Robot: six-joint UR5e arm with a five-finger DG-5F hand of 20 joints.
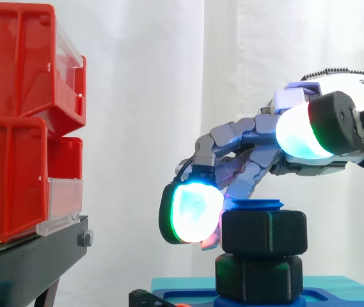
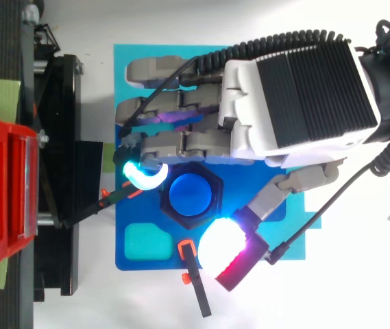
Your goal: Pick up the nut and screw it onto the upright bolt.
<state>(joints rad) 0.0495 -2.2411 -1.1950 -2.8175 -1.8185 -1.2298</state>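
One hand point(image 2: 297, 89) is hanging over the work. Right under it I'm counting two black hex pieces sitting stacked: one nut point(image 1: 265, 231) on top, one hex block point(image 1: 258, 278) beneath it. One blue bolt point(image 2: 191, 194) is poking up through the nut. One blue base plate point(image 2: 155, 264) is lying below the hand. Out ahead of the hand, two red bins point(image 1: 15, 64) are sitting stacked on one black stand point(image 1: 28, 262).

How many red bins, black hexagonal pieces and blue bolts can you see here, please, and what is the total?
Red bins: 2
Black hexagonal pieces: 2
Blue bolt: 1
Total: 5
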